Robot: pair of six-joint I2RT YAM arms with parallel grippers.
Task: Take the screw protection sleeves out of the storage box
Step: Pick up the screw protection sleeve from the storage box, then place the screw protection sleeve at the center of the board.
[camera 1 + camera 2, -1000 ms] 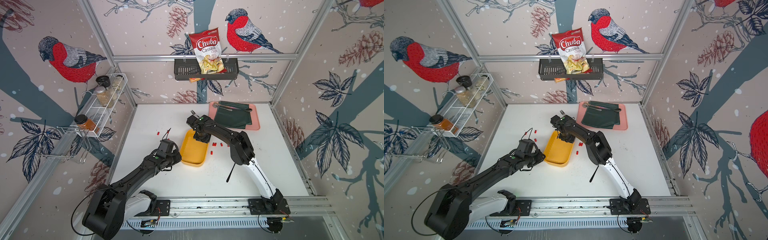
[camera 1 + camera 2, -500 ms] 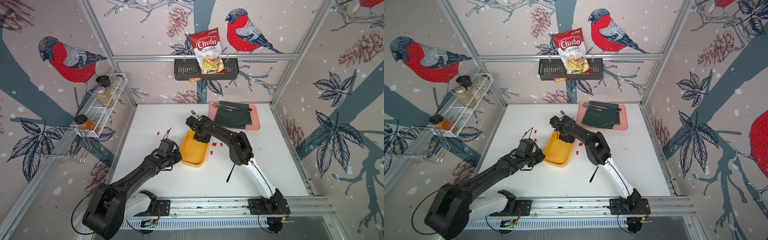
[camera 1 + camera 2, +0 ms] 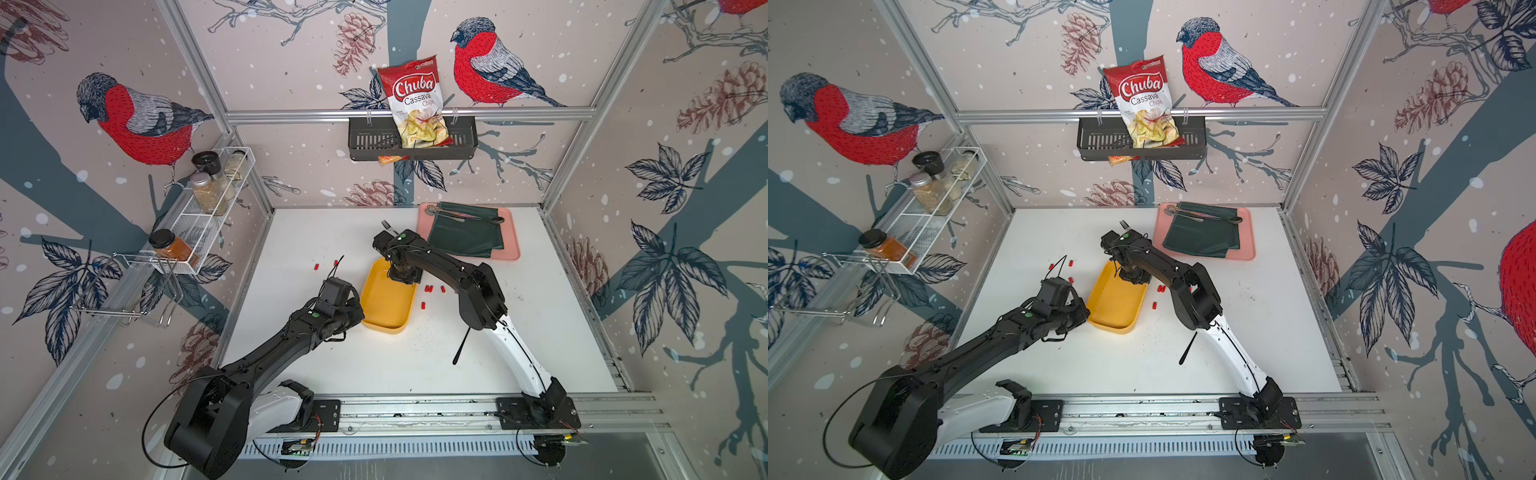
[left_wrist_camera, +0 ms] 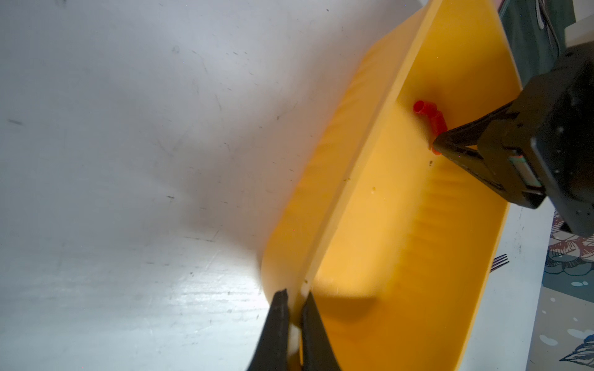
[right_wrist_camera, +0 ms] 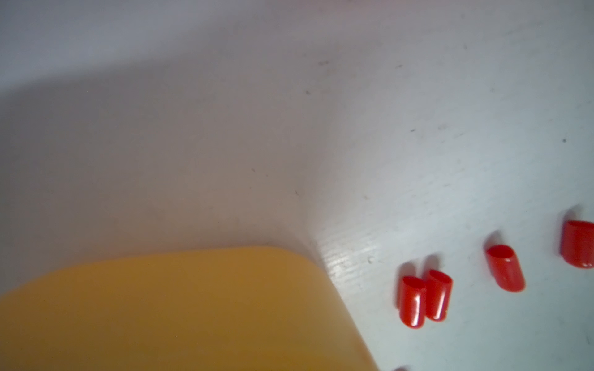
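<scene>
The yellow storage box (image 3: pixel 388 309) (image 3: pixel 1115 309) lies mid-table. My left gripper (image 4: pixel 294 298) (image 3: pixel 359 311) is shut on its near long wall (image 4: pixel 340 205). My right gripper (image 3: pixel 401 275) (image 3: pixel 1133 276) reaches down into the box's far end. In the left wrist view its fingertips (image 4: pixel 445 138) are pinched on a red screw protection sleeve (image 4: pixel 437 123), and another sleeve (image 4: pixel 421 107) touches it. Loose sleeves lie on the table left of the box (image 3: pixel 316 267) and right of it (image 3: pixel 430 288) (image 5: pixel 412 302) (image 5: pixel 504 268). The right wrist view shows no fingers.
A pink tray (image 3: pixel 509 249) with a green cloth and cutlery sits at the back right. A fork (image 3: pixel 387 226) lies behind the right wrist. A black handle (image 3: pixel 461 345) lies by the right arm. A spice rack (image 3: pixel 208 199) and a wall basket (image 3: pixel 411 143) hang above.
My right gripper has shut inside the far end of the box. The left gripper has tightened on the box wall. Both arms have barely shifted.
</scene>
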